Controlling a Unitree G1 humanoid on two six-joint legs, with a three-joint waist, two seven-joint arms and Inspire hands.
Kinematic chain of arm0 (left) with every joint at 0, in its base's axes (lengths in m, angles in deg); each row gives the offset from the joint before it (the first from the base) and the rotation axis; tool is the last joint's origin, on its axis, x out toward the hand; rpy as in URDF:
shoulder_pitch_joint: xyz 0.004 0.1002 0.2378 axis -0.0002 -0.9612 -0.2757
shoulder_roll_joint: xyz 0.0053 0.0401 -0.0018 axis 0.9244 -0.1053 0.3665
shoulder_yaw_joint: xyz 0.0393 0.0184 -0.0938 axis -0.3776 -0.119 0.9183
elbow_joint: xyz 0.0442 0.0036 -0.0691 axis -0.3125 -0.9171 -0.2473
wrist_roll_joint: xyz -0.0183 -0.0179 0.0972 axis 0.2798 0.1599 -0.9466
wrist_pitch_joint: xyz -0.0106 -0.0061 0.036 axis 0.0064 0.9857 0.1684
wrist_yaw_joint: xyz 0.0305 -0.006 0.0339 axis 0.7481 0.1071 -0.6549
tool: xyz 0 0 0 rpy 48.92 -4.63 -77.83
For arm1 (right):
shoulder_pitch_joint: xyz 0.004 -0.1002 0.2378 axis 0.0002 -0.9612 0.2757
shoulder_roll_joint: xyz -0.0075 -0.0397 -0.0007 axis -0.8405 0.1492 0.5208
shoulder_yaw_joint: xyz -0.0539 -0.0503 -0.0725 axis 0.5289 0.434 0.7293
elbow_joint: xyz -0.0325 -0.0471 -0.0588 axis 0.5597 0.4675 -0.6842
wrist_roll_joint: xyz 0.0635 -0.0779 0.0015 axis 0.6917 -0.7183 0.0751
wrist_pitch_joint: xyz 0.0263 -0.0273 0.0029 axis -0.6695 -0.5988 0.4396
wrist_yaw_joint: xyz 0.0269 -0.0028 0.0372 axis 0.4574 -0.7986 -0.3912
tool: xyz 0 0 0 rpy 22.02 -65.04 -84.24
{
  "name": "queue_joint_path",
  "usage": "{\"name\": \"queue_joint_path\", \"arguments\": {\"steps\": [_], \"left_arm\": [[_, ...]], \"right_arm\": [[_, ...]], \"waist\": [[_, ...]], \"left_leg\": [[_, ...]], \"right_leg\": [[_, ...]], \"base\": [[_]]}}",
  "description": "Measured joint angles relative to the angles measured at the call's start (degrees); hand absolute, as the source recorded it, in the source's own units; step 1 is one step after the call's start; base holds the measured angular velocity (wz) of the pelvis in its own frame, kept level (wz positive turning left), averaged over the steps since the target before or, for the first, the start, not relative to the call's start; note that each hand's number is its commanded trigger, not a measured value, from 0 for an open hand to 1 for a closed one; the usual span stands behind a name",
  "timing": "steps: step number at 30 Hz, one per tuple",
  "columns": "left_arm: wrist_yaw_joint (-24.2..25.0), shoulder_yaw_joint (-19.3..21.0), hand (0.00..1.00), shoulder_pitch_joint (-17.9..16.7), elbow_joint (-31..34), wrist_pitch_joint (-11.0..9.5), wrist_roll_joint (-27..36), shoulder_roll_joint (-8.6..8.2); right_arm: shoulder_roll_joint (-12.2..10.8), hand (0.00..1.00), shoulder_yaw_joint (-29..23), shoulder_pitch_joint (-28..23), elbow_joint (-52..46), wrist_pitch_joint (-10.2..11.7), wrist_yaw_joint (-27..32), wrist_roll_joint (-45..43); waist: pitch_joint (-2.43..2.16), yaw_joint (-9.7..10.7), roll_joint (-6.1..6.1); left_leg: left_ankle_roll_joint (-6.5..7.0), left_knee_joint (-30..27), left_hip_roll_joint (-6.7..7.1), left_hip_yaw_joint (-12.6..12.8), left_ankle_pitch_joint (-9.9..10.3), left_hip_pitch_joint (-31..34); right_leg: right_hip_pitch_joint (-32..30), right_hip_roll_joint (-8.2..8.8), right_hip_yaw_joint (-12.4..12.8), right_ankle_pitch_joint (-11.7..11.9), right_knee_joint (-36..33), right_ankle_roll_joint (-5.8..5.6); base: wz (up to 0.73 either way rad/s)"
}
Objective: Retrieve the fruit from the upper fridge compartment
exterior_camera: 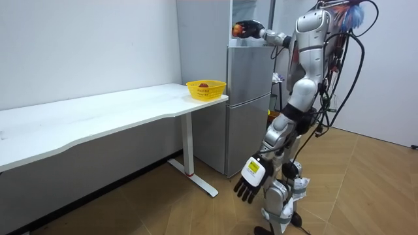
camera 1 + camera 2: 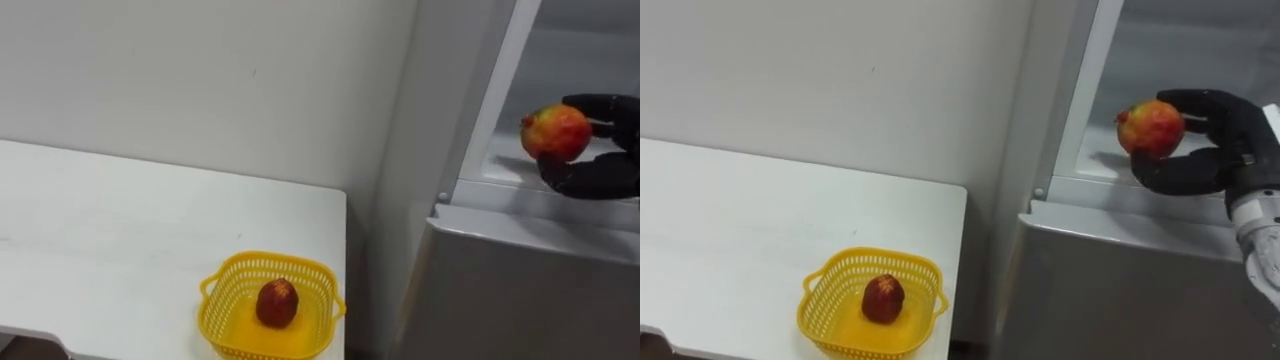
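Right hand: fingers curled around the red-yellow fruit, held at the open upper fridge threshold.
Left hand: hanging low, fingers relaxed.
Yellow basket: on white table, beside the fridge; dark red fruit inside.

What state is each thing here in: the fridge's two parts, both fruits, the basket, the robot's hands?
upper fridge compartment: open.
lower fridge door: shut.
red-yellow fruit: held at the open compartment.
right hand: shut on the red-yellow fruit.
yellow basket: upright on the table, holding one red fruit.
left hand: open, hanging at the robot's side.
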State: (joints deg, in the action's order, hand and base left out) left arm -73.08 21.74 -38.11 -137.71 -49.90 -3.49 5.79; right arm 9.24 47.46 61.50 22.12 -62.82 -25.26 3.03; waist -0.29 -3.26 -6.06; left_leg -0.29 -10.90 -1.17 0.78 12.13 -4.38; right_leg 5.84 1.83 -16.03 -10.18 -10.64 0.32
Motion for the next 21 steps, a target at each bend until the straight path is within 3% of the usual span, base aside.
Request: {"name": "queue_joint_path", "arguments": {"steps": [2,4,10,12,16,21], "left_arm": [[0.02,0.04,0.0,-0.25,-0.06,0.01,-0.03,0.01],[0.07,-0.05,0.0,-0.62,-0.06,0.02,0.0,-0.16],[-0.47,-1.64,0.0,0.57,-0.98,-1.15,0.16,-1.25],[-1.09,-2.22,0.0,0.67,-1.16,-1.61,0.11,-1.59],[-1.21,-2.2,0.0,-0.08,-1.22,-2.14,-0.1,-1.81],[-1.1,-2.17,0.0,-1.08,-1.53,-3.47,-0.05,-1.88]], "right_arm": [[-1.39,1.0,-1.15,-1.29,-2.52,-0.01,0.94,-0.24],[-3.84,1.0,-3.11,-3.89,-7.99,0.03,2.22,-0.4],[-4.54,1.0,-3.14,-9.19,-16.85,1.79,3.34,0.04],[-4.57,1.0,-3.18,-11.16,-19.41,2.21,4.44,-0.2],[-7.3,1.0,-5.45,-15.59,-25.52,2.4,5.57,-1.09],[-9.38,1.0,-6.28,-18.33,-29.08,4.84,5.43,-3.09]], "waist": [[0.0,0.17,0.48],[-0.3,0.46,1.19],[0.02,1.41,2.21],[0.15,1.62,2.44],[0.15,2.48,2.88],[0.17,2.63,3.12]], "left_leg": [[0.0,0.01,-0.04,0.21,0.0,0.07],[0.0,0.05,-0.1,0.62,0.0,-0.05],[0.01,0.19,-0.05,0.8,-0.01,-0.26],[0.0,0.23,-0.12,1.04,0.0,-0.27],[0.0,0.01,-0.14,1.35,0.0,-0.28],[0.02,0.17,-0.14,2.47,0.0,-0.58]], "right_leg": [[-0.16,-0.02,0.11,0.0,0.01,0.0],[-0.25,-0.05,0.35,0.0,0.0,0.01],[-0.08,0.03,0.51,0.0,-0.04,0.0],[-0.21,-0.16,1.6,0.0,0.0,0.01],[-0.53,-0.2,1.93,0.0,0.03,0.01],[-0.98,-0.28,3.28,0.03,-0.21,0.07]], "base": [[-0.06],[-0.05],[-0.01],[-0.07],[-0.05],[-0.13]]}}
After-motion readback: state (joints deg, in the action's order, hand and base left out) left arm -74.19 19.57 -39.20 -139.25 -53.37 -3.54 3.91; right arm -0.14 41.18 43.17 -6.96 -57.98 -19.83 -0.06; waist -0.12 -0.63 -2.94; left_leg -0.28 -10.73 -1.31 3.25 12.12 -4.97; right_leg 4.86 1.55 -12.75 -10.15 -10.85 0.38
